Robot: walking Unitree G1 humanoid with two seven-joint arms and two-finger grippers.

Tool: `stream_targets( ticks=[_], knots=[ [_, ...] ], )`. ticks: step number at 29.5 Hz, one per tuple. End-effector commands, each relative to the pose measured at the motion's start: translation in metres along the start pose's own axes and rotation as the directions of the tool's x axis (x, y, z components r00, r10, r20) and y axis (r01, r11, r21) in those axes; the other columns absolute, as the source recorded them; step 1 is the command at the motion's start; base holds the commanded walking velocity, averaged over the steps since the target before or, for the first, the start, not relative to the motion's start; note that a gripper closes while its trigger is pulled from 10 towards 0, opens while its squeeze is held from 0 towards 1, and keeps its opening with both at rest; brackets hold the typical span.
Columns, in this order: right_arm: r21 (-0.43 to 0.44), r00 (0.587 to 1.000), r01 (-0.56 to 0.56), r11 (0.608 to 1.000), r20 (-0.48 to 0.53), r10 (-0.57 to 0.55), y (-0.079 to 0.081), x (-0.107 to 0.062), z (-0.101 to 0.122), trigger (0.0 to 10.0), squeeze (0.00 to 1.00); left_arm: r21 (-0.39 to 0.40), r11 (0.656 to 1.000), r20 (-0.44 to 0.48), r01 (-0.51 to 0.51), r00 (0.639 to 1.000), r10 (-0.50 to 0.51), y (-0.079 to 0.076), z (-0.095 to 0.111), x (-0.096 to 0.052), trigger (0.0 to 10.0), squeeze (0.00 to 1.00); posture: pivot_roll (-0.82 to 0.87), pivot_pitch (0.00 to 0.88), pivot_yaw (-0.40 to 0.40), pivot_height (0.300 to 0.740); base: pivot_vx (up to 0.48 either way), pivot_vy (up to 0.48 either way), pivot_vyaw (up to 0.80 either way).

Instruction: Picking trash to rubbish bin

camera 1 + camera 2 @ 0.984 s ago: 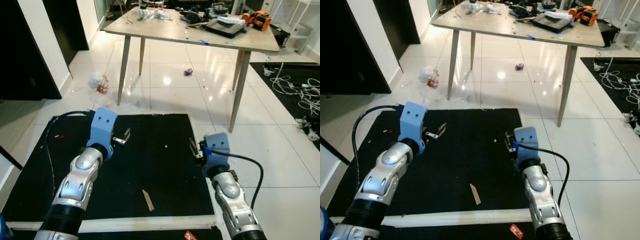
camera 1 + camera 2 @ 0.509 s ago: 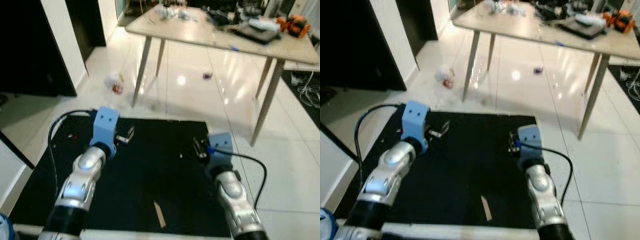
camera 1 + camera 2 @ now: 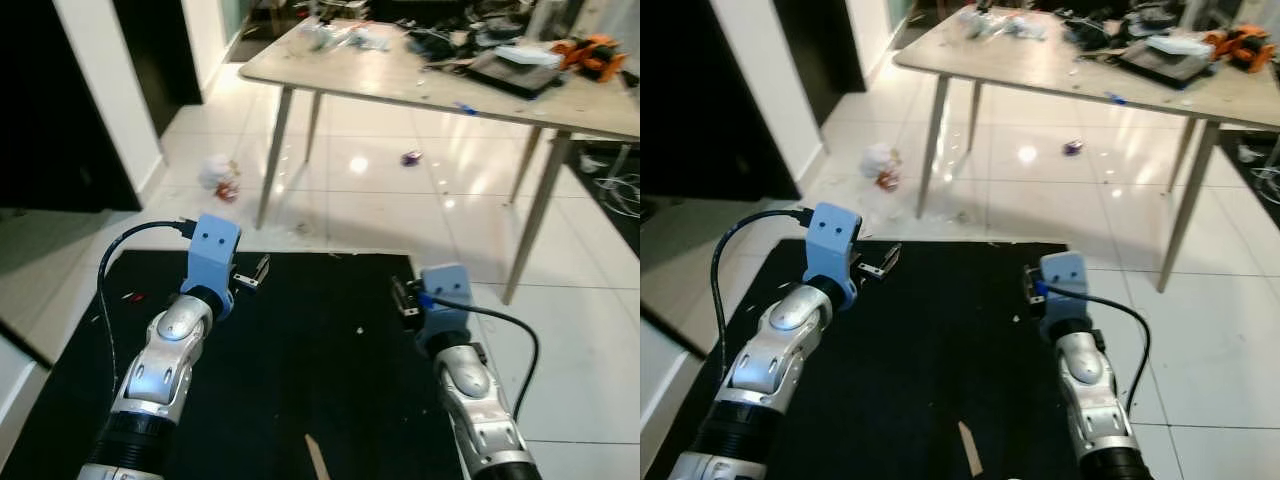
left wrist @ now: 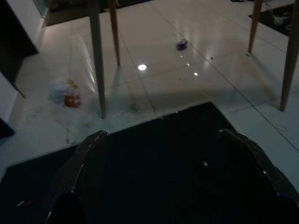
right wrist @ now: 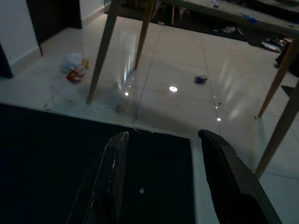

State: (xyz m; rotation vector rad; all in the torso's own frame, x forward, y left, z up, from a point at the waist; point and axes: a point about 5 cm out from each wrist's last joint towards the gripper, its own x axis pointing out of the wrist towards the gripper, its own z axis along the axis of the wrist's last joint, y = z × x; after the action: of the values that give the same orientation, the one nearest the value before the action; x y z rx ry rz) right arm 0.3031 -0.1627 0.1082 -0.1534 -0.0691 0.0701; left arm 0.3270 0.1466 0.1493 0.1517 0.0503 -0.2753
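Trash lies scattered on a glossy white tiled floor [image 3: 360,210]. Farthest left, a crumpled white wrapper with a red patch [image 3: 219,176] sits on the tiles near the left legs of a wooden surface [image 3: 400,75], beside a dark doorway [image 3: 60,110]. Just in front of it a black mat [image 3: 310,360] covers the floor, with a tiny red scrap [image 3: 130,296] near its left edge.

The left hand [image 3: 252,273] hovers over the left part of the mat, empty, its two black fingers [image 4: 88,163] spread apart, as the left wrist view shows. Toward the mat's middle lie a small white crumb [image 3: 360,329] and, nearer the robot, a tan paper strip [image 3: 316,456].

The right hand [image 3: 401,298] hovers over the mat's right edge, also empty, with its fingers [image 5: 112,172] held apart. Beyond it, under the surface, a small purple wrapper [image 3: 409,158] rests on the tiles, well apart from both hands. The surface top is cluttered with tools and papers, including an orange tool [image 3: 590,50] at its far right. White cables [image 3: 620,190] lie on the floor at the right edge.
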Motion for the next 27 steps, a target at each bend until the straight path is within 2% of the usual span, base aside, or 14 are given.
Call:
stream_targets(
  ticks=[1,27],
  knots=[
    [0.008,1.000,-0.015,1.000,-0.010,0.015,0.0064,-0.0015,-0.0025,10.0,0.00,-0.004,1.000,-0.021,-0.005,1.000,0.005,0.0028,-0.0038,-0.0015,10.0,0.00,0.03,0.136,0.064,0.740,0.341,0.000,0.00],
    [0.000,1.000,-0.001,1.000,-0.019,0.001,0.0047,-0.0010,-0.0030,10.0,0.00,-0.010,1.000,-0.018,-0.003,1.000,0.003,0.0039,-0.0023,0.0001,10.0,0.00,0.03,0.137,0.064,0.740,0.342,0.000,0.00]
  ],
)
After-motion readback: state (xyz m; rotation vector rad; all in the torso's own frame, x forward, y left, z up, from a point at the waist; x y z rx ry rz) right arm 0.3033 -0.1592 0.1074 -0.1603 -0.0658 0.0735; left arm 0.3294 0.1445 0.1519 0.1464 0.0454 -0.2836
